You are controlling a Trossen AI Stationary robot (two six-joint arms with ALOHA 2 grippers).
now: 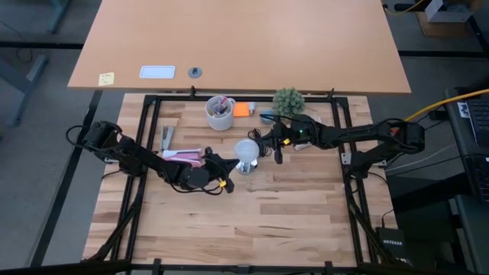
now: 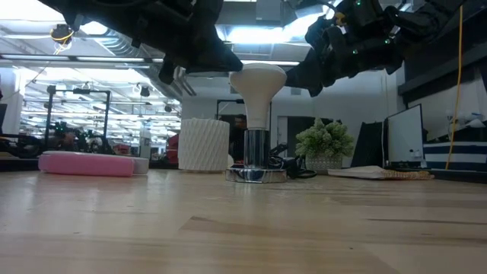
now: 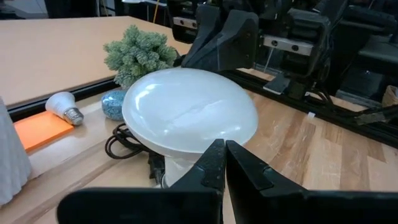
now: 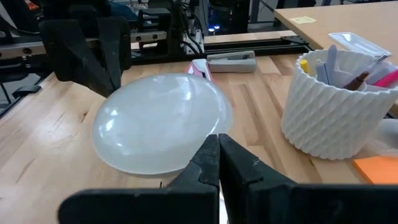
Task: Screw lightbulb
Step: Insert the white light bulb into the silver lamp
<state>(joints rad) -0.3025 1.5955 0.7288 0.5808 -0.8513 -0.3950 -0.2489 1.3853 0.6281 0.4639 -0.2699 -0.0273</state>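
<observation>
The lightbulb [image 1: 246,150], a white frosted globe, stands upright with its neck in the silvery round fitting [image 2: 256,173] at the middle of the wooden table. It also shows in the left wrist view [image 3: 186,112] and in the right wrist view [image 4: 158,121]. My left gripper [image 1: 229,163] is shut and sits close to the globe's left near side. My right gripper [image 1: 276,151] is shut and sits close to the globe's right side. In the low view both grippers hang at the height of the globe, the left [image 2: 228,61] and the right [image 2: 298,76]. My left gripper's shut fingertips [image 3: 214,155] stand at the globe's lower edge [image 3: 186,146]; I cannot tell whether they touch it. My right gripper's shut fingertips [image 4: 211,149] stand at the globe's rim [image 4: 205,127]; I cannot tell whether they touch it.
Behind the bulb stand a white ribbed cup of pens [image 1: 220,113], an orange notepad [image 1: 241,109] with a small spare bulb [image 3: 62,106], and a green plant [image 1: 289,99]. A pink case [image 1: 182,155] and a stapler [image 1: 166,136] lie left. A black cord [image 3: 124,140] runs from the fitting.
</observation>
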